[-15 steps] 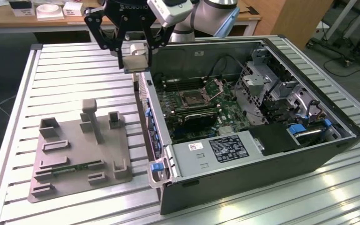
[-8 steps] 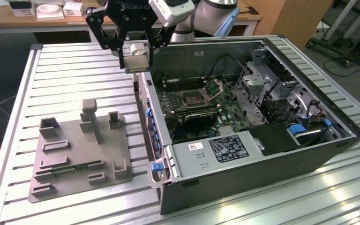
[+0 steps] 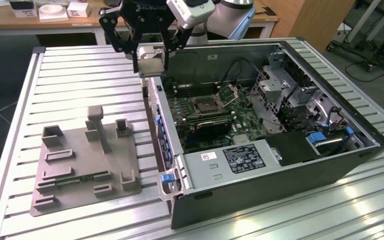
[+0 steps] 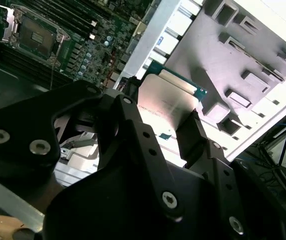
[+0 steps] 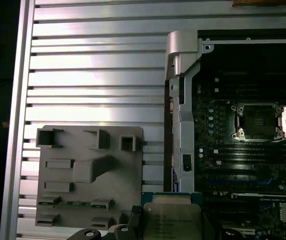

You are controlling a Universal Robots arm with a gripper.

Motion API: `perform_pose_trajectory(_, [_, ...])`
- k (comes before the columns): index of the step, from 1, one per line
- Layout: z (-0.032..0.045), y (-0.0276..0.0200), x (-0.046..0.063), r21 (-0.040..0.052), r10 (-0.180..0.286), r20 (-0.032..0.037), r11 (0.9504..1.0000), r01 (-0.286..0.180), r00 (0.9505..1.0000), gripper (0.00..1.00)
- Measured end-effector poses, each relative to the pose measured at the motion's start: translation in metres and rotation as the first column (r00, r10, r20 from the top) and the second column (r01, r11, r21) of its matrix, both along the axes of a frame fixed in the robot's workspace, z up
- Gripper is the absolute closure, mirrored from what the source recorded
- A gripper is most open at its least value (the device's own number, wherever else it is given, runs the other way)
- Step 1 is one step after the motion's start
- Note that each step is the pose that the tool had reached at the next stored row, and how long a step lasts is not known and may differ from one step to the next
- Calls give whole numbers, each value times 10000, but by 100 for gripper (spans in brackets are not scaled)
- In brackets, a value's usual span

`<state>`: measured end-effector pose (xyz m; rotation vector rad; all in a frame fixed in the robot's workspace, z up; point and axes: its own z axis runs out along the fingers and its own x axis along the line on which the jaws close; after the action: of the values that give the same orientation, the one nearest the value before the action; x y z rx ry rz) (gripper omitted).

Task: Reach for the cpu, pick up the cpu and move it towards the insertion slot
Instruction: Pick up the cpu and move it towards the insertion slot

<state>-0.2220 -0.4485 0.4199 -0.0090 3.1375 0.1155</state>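
Observation:
My gripper (image 3: 150, 70) is shut on the cpu (image 3: 153, 63) and holds it in the air over the left wall of the open computer case (image 3: 265, 190). In both wrist views the cpu (image 4: 165, 107) (image 5: 175, 217) shows its silver-grey top plate and green rim, clamped by its edges between my black fingers (image 4: 193, 135). The insertion slot (image 3: 205, 105) lies on the motherboard inside the case, to the exterior view's right of the cpu, and its metal flap stands open. The slot (image 5: 258, 120) (image 4: 35, 35) is apart from the cpu, and nothing sits in it.
A grey fixture plate (image 3: 85, 160) with raised holders lies on the slatted metal table (image 3: 78, 75) at the exterior view's left; a green memory stick (image 3: 78, 180) rests in it. Inside the case are cables, a drive cage (image 3: 279, 85) and a power supply (image 3: 235, 157).

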Motion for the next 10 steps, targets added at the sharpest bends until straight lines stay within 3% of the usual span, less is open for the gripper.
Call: perform_pose_trajectory(10, [-3,4,144,0,0,0,10000,0,10000,46])
